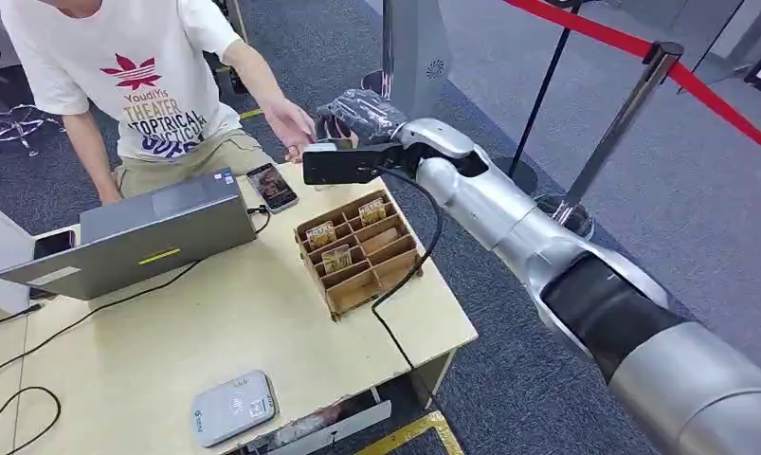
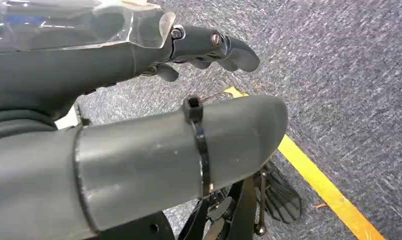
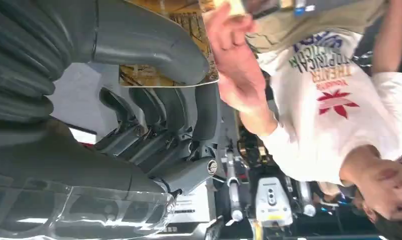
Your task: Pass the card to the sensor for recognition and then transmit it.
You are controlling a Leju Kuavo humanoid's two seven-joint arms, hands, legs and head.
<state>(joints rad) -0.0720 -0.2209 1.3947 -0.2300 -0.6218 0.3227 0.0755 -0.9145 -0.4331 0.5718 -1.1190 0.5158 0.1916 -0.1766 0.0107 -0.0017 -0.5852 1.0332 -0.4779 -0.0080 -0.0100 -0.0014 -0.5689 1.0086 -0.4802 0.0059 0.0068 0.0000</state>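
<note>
The right hand (image 1: 357,118), grey and dark-fingered under a clear plastic cover, is stretched out past the table's far edge, its thumb and fingers pinching a thin yellow-brown patterned card (image 3: 161,75); the right wrist view shows the thumb pressed on the card's face and the fingers curled behind it. A person's hand (image 1: 291,128) reaches in beside it, and that wrist view shows this hand touching the card's far edge. On the pale wooden table (image 1: 168,341) stands one brown cardboard divided box (image 1: 362,251) with three cards upright in its compartments, one open grey laptop (image 1: 149,232), two phones (image 1: 272,187) and one flat grey card reader (image 1: 232,408). The left hand (image 2: 209,47) hangs over blue-grey carpet, fingers held out nearly straight and empty.
</note>
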